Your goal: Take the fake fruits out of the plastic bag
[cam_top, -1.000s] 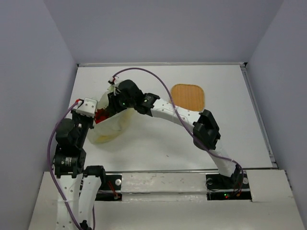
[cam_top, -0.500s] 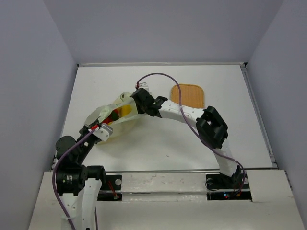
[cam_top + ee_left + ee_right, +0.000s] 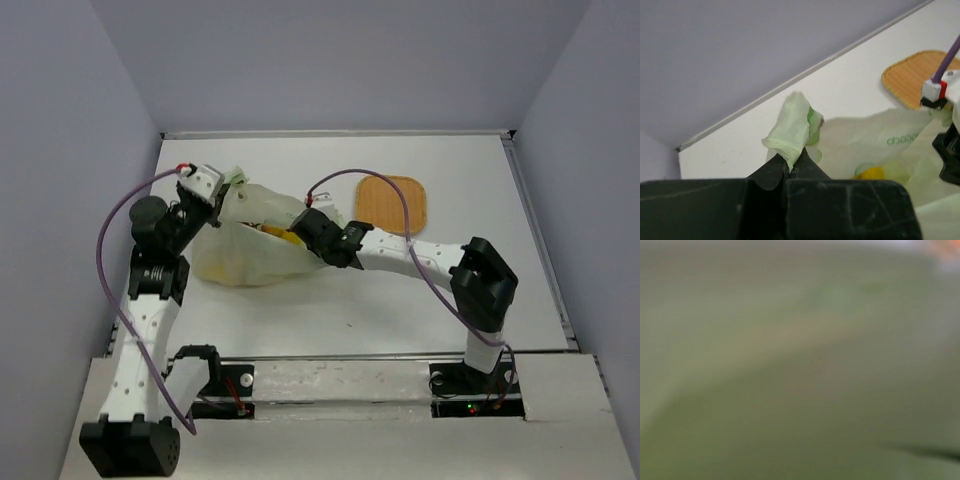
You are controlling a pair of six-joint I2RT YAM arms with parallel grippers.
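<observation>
The plastic bag [image 3: 245, 258] lies crumpled at the table's left middle, pale yellow-green, mouth facing right. My left gripper [image 3: 222, 192] is shut on the bag's handle loop [image 3: 792, 127] at the back left corner, with the film bunched between the jaws of the left gripper [image 3: 790, 161]. A yellow fake fruit [image 3: 283, 237] shows inside the mouth and through the film [image 3: 871, 173]. My right arm's wrist [image 3: 330, 240] reaches into the bag mouth from the right, fingers hidden by film. The right wrist view is filled with blurred green bag film [image 3: 800, 360].
An orange woven mat [image 3: 393, 203] lies flat behind and right of the bag, also seen as the mat [image 3: 912, 80] in the left wrist view. The right arm's purple cable [image 3: 400, 215] loops over it. Grey walls bound the table at back and sides.
The left arm swung from the front left to the back left, carrying the bag handle up and back. The right arm moved right and a little to the front. The bag spread out.
</observation>
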